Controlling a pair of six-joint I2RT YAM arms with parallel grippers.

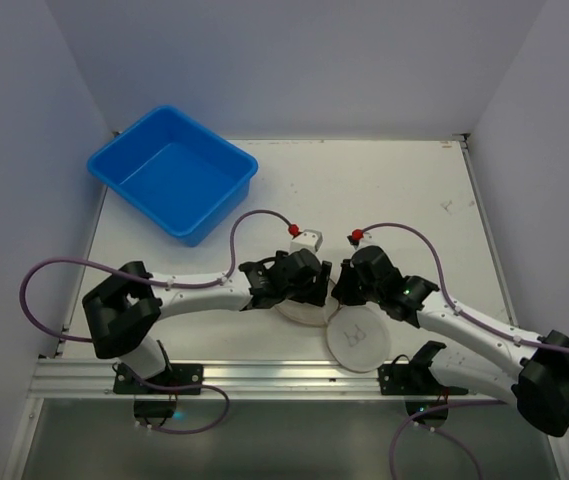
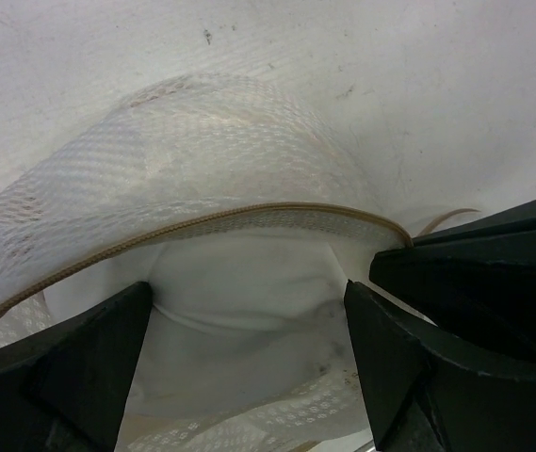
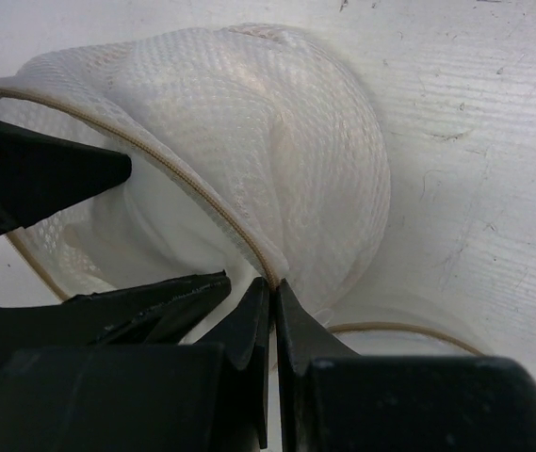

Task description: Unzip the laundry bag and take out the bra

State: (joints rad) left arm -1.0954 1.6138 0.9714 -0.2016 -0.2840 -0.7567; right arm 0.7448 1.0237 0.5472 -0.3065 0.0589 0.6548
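The laundry bag (image 1: 357,335), a cream mesh pouch, lies open at the near middle, its round face with the bra mark turned up. My left gripper (image 2: 249,353) is open, its jaws reaching into the bag's mouth on either side of smooth white bra fabric (image 2: 249,282) under the tan zipper edge (image 2: 249,215). My right gripper (image 3: 273,287) is shut on the bag's zipper edge (image 3: 202,193) and holds the mesh wall (image 3: 286,122) up. In the top view both grippers, left (image 1: 312,290) and right (image 1: 342,288), meet over the bag.
A blue tub (image 1: 174,172) stands at the far left of the white table (image 1: 414,190). The right gripper's black body (image 2: 494,254) sits close against the left gripper's right finger. White walls enclose the table.
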